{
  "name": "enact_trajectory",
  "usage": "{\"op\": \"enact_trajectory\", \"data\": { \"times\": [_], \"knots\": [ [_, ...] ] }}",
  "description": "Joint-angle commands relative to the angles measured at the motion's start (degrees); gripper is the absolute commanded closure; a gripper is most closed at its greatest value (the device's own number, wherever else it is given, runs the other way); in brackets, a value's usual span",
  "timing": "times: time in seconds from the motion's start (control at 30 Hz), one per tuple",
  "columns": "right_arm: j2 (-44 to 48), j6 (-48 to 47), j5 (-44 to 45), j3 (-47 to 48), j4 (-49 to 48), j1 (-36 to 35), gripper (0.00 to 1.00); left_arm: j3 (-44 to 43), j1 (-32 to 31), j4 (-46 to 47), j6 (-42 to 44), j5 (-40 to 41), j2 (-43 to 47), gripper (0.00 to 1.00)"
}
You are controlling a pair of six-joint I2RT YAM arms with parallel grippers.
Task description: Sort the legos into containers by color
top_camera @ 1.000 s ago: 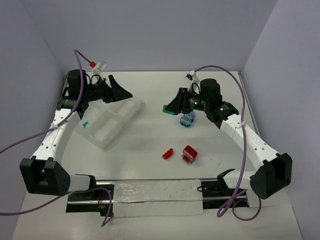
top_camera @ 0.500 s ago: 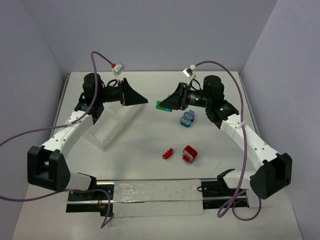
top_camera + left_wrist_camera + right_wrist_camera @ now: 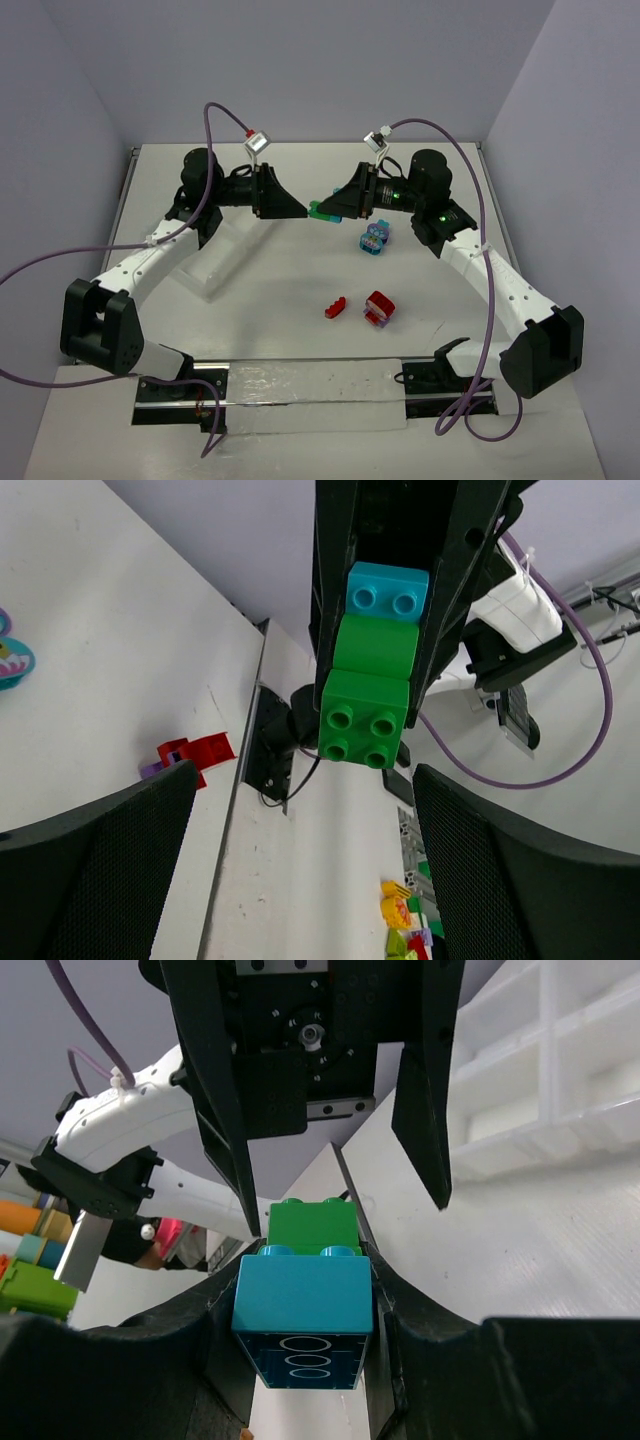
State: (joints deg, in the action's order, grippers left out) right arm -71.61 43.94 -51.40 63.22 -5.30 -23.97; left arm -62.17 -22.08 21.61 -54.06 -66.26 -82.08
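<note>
Left tool [image 3: 296,211] swung toward right tool [image 3: 326,210], spread wide, green-teal legos [image 3: 366,685] pinched

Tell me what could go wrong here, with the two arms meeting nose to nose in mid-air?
1. The right pincer grips a green-and-blue brick stack above the table; the left pincer gapes open just before it. A badly timed handover could drop the stack.
2. The pincers are almost tip to tip and might collide.
3. Green and blue are joined; unsplit, they would land in one tray compartment.
</note>
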Motion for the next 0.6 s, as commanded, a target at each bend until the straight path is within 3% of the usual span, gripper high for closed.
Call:
{"op": "enact_trajectory", "data": {
  "times": [0.0,0.33,0.57],
  "knots": [
    [-0.02,0.86,-1.12,-0.03,-3.56,0.06,1.00,-2.30,-1.97,6.42,-1.44,-2.89,-0.98,0.04],
    [-0.19,0.53,-0.55,-0.21,-2.88,-0.11,1.00,0.57,-2.80,23.08,-12.68,-2.74,-1.44,0.09],
    [-0.16,0.65,-0.46,-0.20,-3.03,-0.12,1.00,-0.03,-3.66,24.82,-14.36,-3.60,-3.15,0.14]
  ]
}}
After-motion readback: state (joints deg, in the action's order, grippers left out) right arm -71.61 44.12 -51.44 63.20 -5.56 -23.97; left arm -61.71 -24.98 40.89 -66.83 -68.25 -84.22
